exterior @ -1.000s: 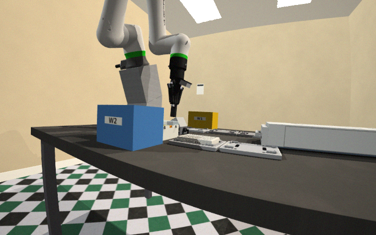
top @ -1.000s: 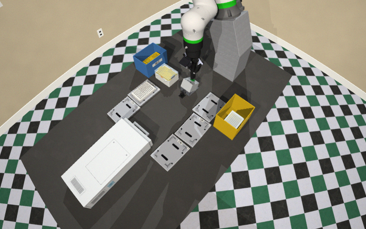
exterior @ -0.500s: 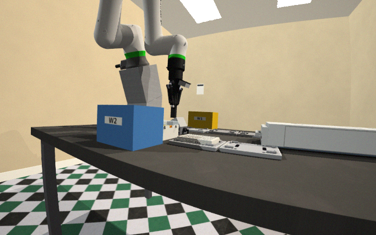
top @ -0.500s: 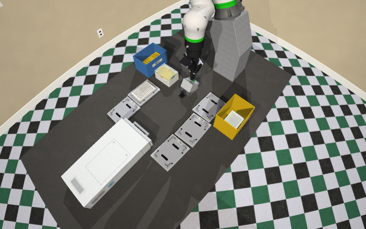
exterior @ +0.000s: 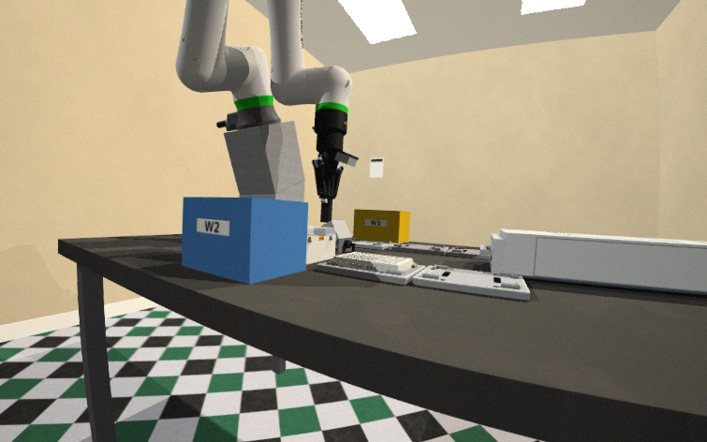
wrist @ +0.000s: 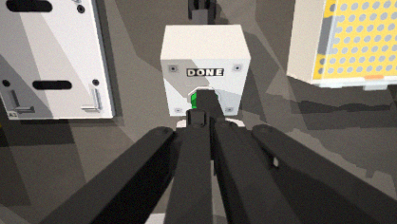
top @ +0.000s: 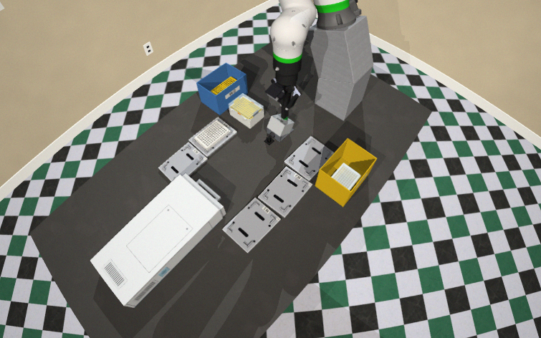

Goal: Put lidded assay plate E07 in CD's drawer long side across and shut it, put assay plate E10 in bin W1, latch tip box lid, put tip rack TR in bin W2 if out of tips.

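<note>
My gripper [wrist: 204, 104] is shut and empty, pointing straight down with its fingertips right at the green key [wrist: 195, 99] of the white DONE box [top: 279, 127]. The tips cover most of the key in the wrist view. It also shows in the side view [exterior: 325, 211] just above the box. The tip box TB2 [top: 246, 109] with its yellow insert stands left of DONE. The blue bin W2 [top: 218, 83] holds a yellow tip rack [top: 223, 85]. The yellow bin W1 [top: 345, 171] holds a clear plate [top: 344, 175]. The white cooler CD [top: 158, 239] has its drawer closed.
A white plate [top: 212, 134] sits on a deck nest left of centre, with an empty nest [top: 183, 161] beside it. Three empty nests [top: 284, 190] run in a row beside the yellow bin. The grey robot pedestal [top: 341, 62] stands behind DONE.
</note>
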Controlling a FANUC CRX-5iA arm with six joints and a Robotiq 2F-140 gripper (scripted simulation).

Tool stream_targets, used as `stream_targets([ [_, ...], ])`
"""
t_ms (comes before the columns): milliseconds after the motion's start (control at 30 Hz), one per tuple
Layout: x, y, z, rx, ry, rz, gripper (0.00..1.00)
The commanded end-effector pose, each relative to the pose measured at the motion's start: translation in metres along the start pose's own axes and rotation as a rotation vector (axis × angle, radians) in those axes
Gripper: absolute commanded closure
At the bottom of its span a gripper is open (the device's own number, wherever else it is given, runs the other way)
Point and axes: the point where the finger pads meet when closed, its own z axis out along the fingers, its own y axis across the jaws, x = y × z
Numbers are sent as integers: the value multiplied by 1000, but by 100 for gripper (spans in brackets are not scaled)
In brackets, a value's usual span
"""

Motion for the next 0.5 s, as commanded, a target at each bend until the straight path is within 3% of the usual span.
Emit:
stream_targets([
  [0,0,0,0,0,1,0,90],
  [467,0,0,2,0,1,0,90],
])
